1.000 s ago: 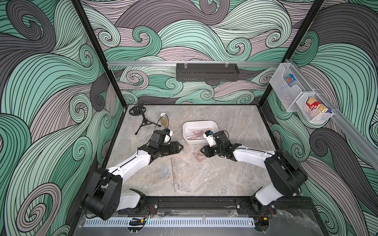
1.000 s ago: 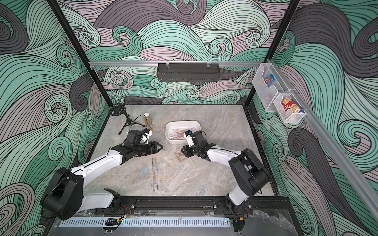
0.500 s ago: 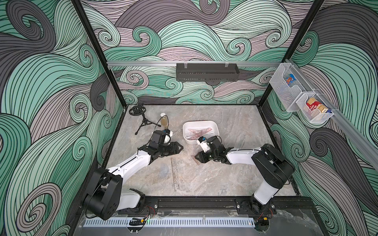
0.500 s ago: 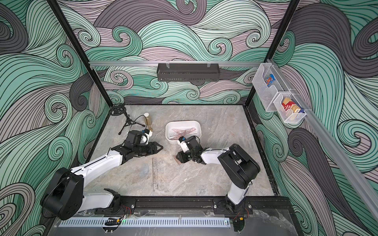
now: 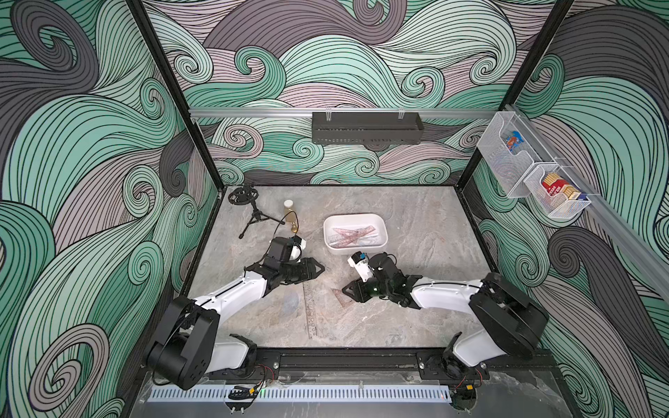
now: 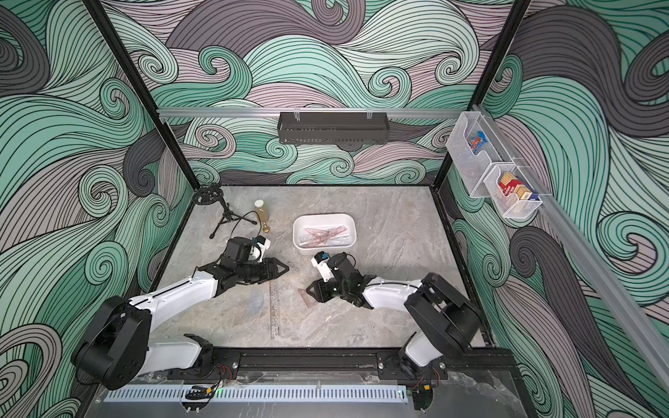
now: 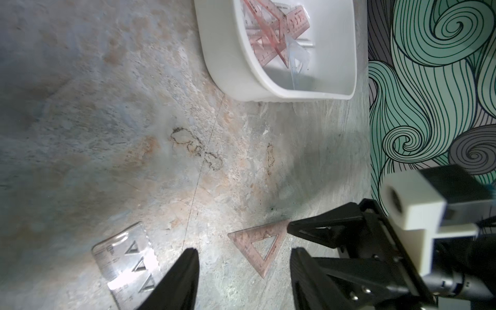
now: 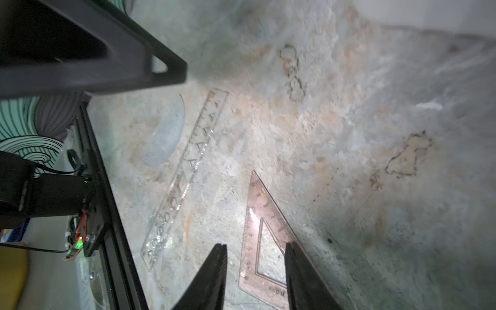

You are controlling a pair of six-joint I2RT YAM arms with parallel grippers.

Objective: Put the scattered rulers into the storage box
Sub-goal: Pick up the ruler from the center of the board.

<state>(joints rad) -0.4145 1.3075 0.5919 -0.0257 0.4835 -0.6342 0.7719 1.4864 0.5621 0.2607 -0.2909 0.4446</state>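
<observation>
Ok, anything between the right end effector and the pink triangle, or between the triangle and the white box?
Nothing visible. The right end effector hangs open over the pink triangle; only bare table lies between that and the white box.

A lab robot cell: wave-printed walls (image 5: 90,144), black frame posts (image 5: 177,101), two arms (image 5: 231,295) mounted on a base rail (image 5: 344,360).

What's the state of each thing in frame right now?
left gripper: open, empty.
right gripper: open, jaws either side of the pink set square, not closed.
pink set square: flat on the table, outside the box.
clear straight ruler: flat on table, untouched.
protractor: flat on table, untouched.
storage box: upright, holds several rulers.
bottle: upright.
tripod: standing.
</observation>
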